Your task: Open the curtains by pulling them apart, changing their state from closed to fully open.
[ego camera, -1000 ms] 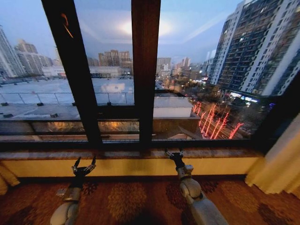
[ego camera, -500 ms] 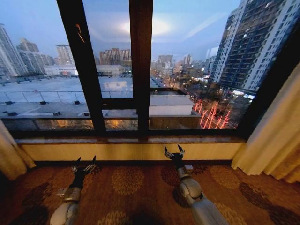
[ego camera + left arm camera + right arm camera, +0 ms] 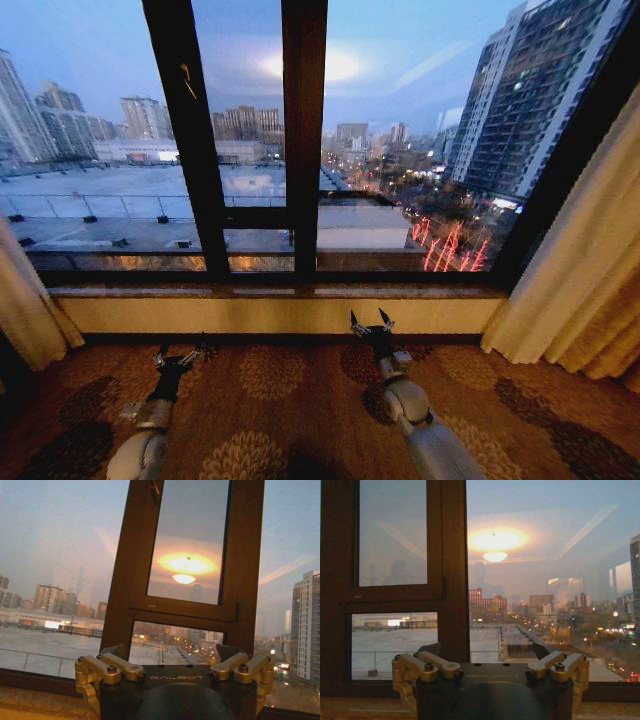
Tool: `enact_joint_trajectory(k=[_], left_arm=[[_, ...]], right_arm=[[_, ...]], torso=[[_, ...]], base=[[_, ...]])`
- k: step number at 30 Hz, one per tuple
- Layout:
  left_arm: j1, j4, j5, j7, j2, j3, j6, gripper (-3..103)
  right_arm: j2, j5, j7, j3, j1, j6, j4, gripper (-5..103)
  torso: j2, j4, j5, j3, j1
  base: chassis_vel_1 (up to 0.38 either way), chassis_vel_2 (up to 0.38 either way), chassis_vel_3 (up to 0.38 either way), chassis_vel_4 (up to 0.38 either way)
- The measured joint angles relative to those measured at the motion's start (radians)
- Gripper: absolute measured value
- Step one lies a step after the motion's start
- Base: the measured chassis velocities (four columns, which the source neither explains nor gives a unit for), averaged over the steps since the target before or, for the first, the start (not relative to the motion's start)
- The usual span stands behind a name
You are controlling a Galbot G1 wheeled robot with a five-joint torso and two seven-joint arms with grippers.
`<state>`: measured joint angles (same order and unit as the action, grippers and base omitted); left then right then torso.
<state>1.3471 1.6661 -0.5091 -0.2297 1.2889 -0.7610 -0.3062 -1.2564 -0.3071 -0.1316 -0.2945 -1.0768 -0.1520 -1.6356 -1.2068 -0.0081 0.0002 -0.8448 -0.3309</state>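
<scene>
The curtains hang gathered at both sides of the window: a pale pleated panel [image 3: 575, 270] at the right and another bunch of curtain [image 3: 28, 315] at the left. The glass between them is uncovered. My left gripper [image 3: 181, 356] is held low over the carpet, open and holding nothing, short of the sill. My right gripper [image 3: 369, 321] is a little higher, near the wall under the sill, and is also open and holding nothing. Both wrist views show the left gripper [image 3: 171, 654] and right gripper [image 3: 490, 651] with their fingers spread, facing the window frame.
A dark window frame [image 3: 303, 150] with vertical mullions stands ahead above a stone sill [image 3: 270, 292]. Patterned carpet [image 3: 290, 410] covers the floor between me and the wall. A ceiling lamp reflects in the glass [image 3: 495, 542].
The whole head view has shifted and widened, so the camera has moved back from the window; more curtain now shows at both sides. Both grippers stay open.
</scene>
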Motion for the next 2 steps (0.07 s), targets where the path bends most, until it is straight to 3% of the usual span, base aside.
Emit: enact_joint_trajectory(k=[2], left_arm=[[0.000,0.000,0.000,0.000,0.000,0.000,0.000,100]], right_arm=[[0.000,0.000,0.000,0.000,0.000,0.000,0.000,100]], torso=[[0.000,-0.0001,-0.0001,0.000,0.000]], base=[[0.014,-0.018,-0.032,0.023]])
